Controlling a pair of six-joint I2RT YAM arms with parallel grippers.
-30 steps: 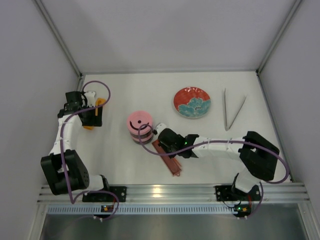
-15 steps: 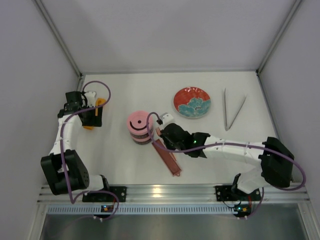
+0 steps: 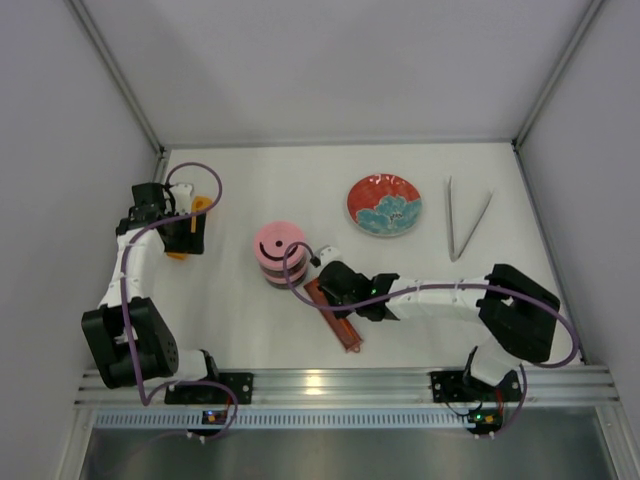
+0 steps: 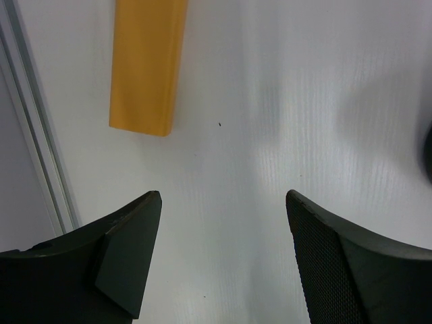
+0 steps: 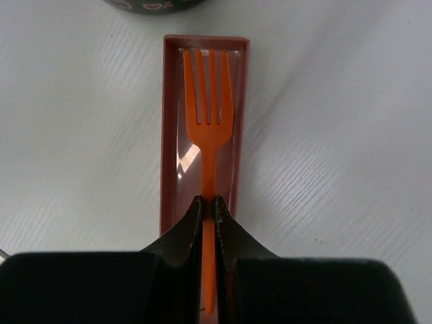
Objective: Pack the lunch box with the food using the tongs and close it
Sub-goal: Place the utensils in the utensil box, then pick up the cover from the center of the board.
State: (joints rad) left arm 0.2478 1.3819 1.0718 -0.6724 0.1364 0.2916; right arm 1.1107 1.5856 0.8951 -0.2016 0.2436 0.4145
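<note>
Pink-lidded lunch box [image 3: 279,248] stands stacked and closed

We look down past our left fingers [image 4: 128,250], two dark pads spread wide at the bottom of the view, with the white table [image 4: 270,101] showing in the gap between them. An orange bar [image 4: 145,64] lies flat at the upper left, ahead of the left-hand pad and apart from it. A grey rail [image 4: 34,135] runs along the left edge, just beside the bar. A dark shape [image 4: 428,152] cuts in at the right edge; we cannot tell what it is.
</note>
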